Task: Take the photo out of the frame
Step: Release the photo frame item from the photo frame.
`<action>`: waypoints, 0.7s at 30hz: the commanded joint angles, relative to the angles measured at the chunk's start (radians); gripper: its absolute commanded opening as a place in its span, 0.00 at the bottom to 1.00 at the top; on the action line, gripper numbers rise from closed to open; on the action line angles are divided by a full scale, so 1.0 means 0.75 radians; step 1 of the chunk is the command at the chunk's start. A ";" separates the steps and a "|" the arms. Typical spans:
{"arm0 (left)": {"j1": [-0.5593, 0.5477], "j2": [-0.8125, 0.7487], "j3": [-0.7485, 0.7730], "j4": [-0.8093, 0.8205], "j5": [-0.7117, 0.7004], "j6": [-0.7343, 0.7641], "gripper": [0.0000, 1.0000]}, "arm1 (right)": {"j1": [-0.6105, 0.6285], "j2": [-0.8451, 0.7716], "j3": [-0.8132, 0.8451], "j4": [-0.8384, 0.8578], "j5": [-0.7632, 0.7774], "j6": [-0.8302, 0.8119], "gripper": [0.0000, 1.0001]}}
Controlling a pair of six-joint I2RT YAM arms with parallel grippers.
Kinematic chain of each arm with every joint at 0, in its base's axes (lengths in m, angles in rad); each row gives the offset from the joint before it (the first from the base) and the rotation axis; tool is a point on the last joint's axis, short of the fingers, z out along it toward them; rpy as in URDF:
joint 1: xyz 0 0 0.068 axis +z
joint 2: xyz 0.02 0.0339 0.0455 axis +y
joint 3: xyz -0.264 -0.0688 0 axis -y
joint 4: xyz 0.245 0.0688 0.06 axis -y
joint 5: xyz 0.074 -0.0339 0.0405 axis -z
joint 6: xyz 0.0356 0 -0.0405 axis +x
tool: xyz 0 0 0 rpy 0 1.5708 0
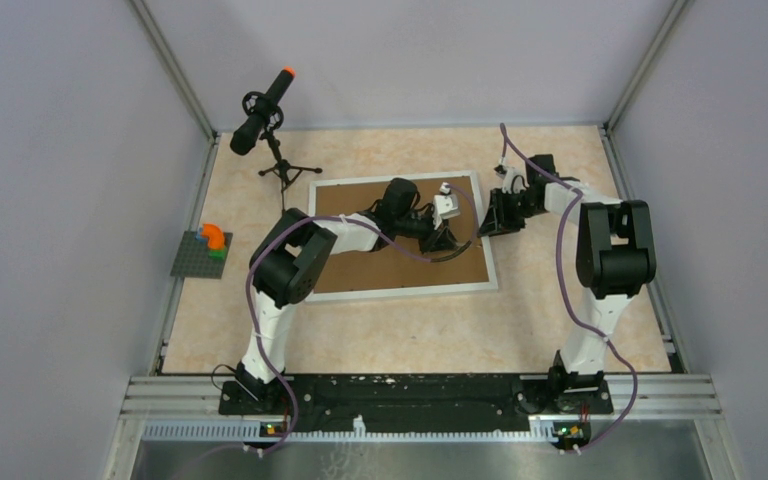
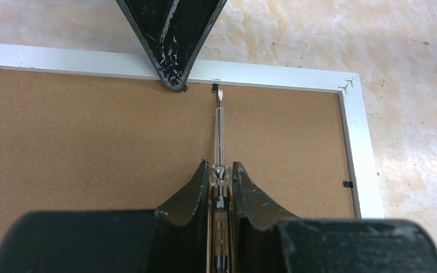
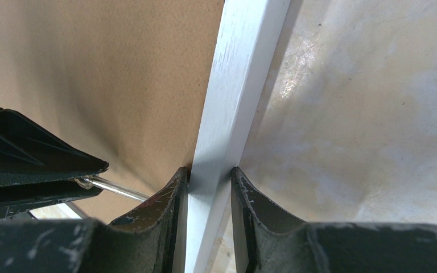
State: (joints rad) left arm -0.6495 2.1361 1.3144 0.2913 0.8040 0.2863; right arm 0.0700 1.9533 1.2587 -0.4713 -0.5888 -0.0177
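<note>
Frame [image 1: 400,291] lies face-down toward the tabletop's [image 1: 380,340] far edge, photo hidden underneath; right gripper [image 3: 209,173] pinches its right-hand rail, and left gripper [image 2: 221,170] clamps a slim tool [image 2: 220,128] pointing straight at a black tab [image 2: 215,87] there.

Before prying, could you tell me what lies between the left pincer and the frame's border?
In the left wrist view: brown backing board, crossed by the thin tool the left pincer holds, tip at a black tab by the frame.

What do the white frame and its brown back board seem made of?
The frame looks like white-painted wood, with faint grain streaks and a stapled mitred corner. The backing board looks like matte brown fibreboard or card: finely speckled, no grain.
</note>
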 commanded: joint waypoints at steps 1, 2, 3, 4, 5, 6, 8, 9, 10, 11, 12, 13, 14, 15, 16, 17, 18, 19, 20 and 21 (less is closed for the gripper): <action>0.042 -0.033 -0.028 -0.021 -0.097 0.014 0.00 | 0.064 0.106 -0.043 -0.055 0.089 -0.054 0.00; 0.043 -0.037 -0.033 -0.024 -0.094 0.016 0.00 | 0.064 0.106 -0.042 -0.053 0.090 -0.054 0.00; 0.047 -0.039 -0.037 -0.020 -0.088 0.014 0.00 | 0.065 0.105 -0.042 -0.054 0.091 -0.055 0.00; 0.050 -0.041 -0.038 -0.020 -0.086 0.013 0.00 | 0.064 0.107 -0.042 -0.053 0.090 -0.055 0.00; 0.051 -0.040 -0.040 -0.023 -0.086 0.012 0.00 | 0.064 0.108 -0.041 -0.053 0.091 -0.053 0.00; 0.056 -0.040 -0.040 -0.024 -0.081 0.008 0.00 | 0.064 0.109 -0.043 -0.053 0.092 -0.052 0.00; 0.061 -0.049 -0.047 -0.028 -0.080 0.009 0.00 | 0.064 0.110 -0.041 -0.052 0.096 -0.052 0.00; 0.064 -0.054 -0.055 -0.028 -0.078 0.011 0.00 | 0.065 0.109 -0.039 -0.051 0.100 -0.050 0.00; 0.065 -0.060 -0.061 -0.026 -0.076 0.014 0.00 | 0.065 0.109 -0.038 -0.051 0.105 -0.050 0.00; 0.066 -0.060 -0.064 -0.028 -0.077 0.018 0.00 | 0.064 0.111 -0.037 -0.049 0.107 -0.048 0.00; 0.064 -0.060 -0.063 -0.030 -0.081 0.020 0.00 | 0.064 0.113 -0.037 -0.050 0.107 -0.048 0.00; 0.065 -0.057 -0.061 -0.028 -0.084 0.018 0.00 | 0.064 0.114 -0.035 -0.049 0.106 -0.045 0.00; 0.066 -0.051 -0.057 -0.028 -0.086 0.016 0.00 | 0.064 0.115 -0.034 -0.049 0.105 -0.044 0.00; 0.065 -0.046 -0.048 -0.030 -0.090 0.012 0.00 | 0.064 0.117 -0.035 -0.050 0.104 -0.043 0.00; 0.064 -0.045 -0.042 -0.033 -0.088 0.008 0.00 | 0.065 0.118 -0.032 -0.052 0.104 -0.042 0.00; 0.064 -0.047 -0.043 -0.036 -0.089 0.013 0.00 | 0.064 0.118 -0.031 -0.055 0.105 -0.045 0.00; 0.065 -0.047 -0.048 -0.041 -0.085 0.028 0.00 | 0.064 0.117 -0.030 -0.057 0.106 -0.047 0.00; 0.064 -0.046 -0.049 -0.045 -0.080 0.042 0.00 | 0.064 0.114 -0.033 -0.056 0.106 -0.048 0.00; 0.061 -0.045 -0.047 -0.047 -0.077 0.050 0.00 | 0.064 0.114 -0.035 -0.055 0.106 -0.048 0.00; 0.059 -0.040 -0.044 -0.047 -0.069 0.050 0.00 | 0.065 0.114 -0.036 -0.053 0.105 -0.046 0.00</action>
State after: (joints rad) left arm -0.6151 2.1269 1.2892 0.2951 0.8059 0.2909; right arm 0.0788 1.9656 1.2655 -0.4576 -0.6044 -0.0109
